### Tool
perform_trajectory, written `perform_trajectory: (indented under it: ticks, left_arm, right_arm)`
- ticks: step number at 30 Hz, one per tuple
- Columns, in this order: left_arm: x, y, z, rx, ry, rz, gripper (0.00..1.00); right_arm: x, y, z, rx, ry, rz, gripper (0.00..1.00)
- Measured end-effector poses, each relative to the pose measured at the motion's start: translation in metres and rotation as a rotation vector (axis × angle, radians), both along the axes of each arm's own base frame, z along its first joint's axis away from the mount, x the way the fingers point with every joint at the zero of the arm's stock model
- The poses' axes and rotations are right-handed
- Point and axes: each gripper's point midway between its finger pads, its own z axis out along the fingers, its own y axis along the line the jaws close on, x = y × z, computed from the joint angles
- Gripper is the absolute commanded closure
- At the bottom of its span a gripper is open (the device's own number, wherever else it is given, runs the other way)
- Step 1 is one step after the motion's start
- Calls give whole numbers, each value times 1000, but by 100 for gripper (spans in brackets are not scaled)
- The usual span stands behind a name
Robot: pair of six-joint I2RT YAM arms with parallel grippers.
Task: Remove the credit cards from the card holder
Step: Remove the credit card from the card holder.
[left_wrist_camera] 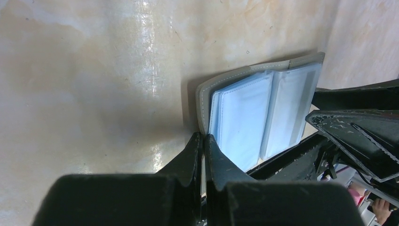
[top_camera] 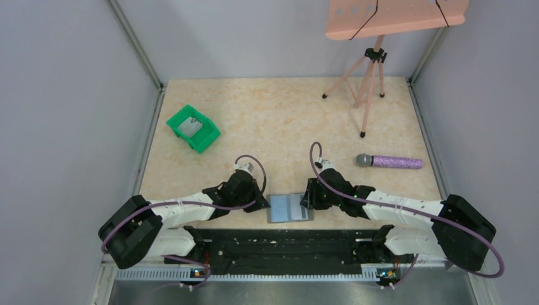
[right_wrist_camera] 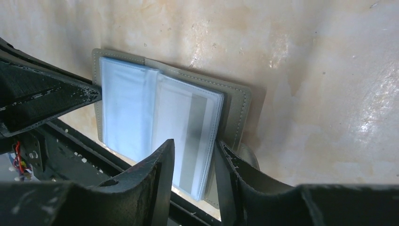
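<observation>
The grey card holder (top_camera: 290, 208) lies open on the table by the near edge, its pale blue plastic sleeves facing up. My left gripper (top_camera: 266, 204) is at its left side. In the left wrist view the gripper (left_wrist_camera: 203, 137) is shut on the edge of the holder's grey left cover (left_wrist_camera: 201, 106). My right gripper (right_wrist_camera: 195, 148) stands open astride the right stack of sleeves (right_wrist_camera: 188, 122). One finger is above the sleeves and the other sits between them and the grey cover (right_wrist_camera: 237, 110). A credit card with a grey stripe (right_wrist_camera: 195, 127) shows through the top right sleeve.
The black base rail (top_camera: 286, 244) runs just in front of the holder. A green bin (top_camera: 192, 128) sits at the back left. A purple microphone (top_camera: 389, 161) lies to the right, and a tripod (top_camera: 367, 82) stands at the back right.
</observation>
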Motion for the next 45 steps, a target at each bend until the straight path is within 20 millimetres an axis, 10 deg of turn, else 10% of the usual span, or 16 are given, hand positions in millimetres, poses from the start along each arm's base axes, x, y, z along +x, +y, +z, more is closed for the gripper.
perform_trajectory:
  ticks: [45]
  left_arm:
    - [-3,-2,-1,10,-7,-5,96]
  right_arm:
    - [-1,-2,4,-10,2,3,66]
